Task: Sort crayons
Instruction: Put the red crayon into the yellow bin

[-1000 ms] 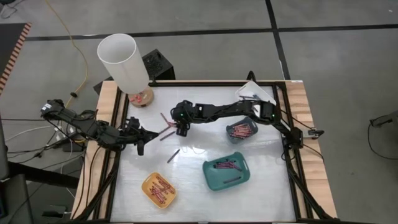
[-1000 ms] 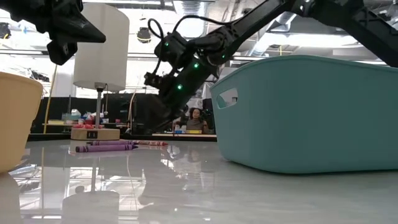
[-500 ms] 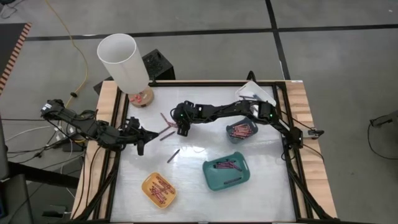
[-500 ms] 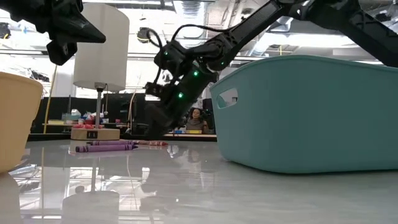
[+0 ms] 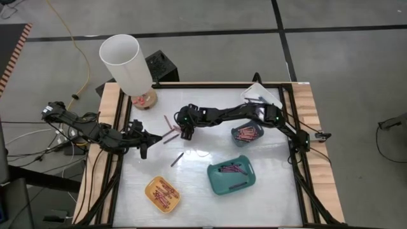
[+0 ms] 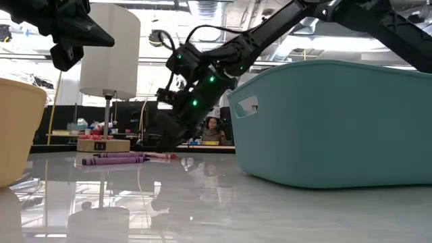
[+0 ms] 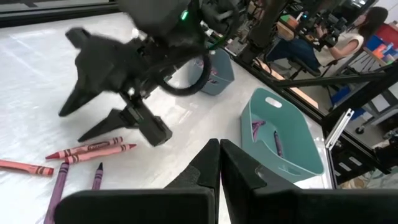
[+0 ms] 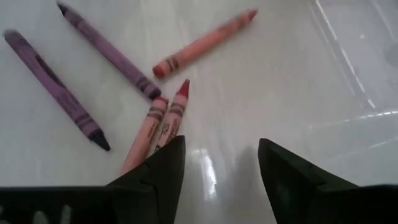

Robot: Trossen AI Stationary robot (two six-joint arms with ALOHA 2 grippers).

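1. Over the last second the right gripper (image 5: 184, 133) has come lower over the loose crayons, its wrist swung a little toward the table's middle; the left arm has not stirred.
2. The left gripper (image 5: 142, 151) waits above the table's left side, its dark fingers pressed together and empty.
3. The small yellow plastic tray (image 5: 163, 194) near the front-left already holds several reddish crayons (image 5: 163, 193).
4. A handful of crayons are unsorted on the glossy white table (image 5: 203, 184): two purple wax sticks (image 8: 106, 53), a pink and a red one side by side (image 8: 163, 121), and an orange-pink one (image 8: 202, 42), plus a lone dark crayon (image 5: 177, 159) nearer the front.
5. The right gripper hangs just above that pink and red pair, fingers apart, nothing held.
6. The teal plastic tray (image 5: 232, 177) and the blue-grey tub (image 5: 247, 133) both hold crayons, so sorting looks mostly done.
7. The crayon wrappers carry print, too small to read.
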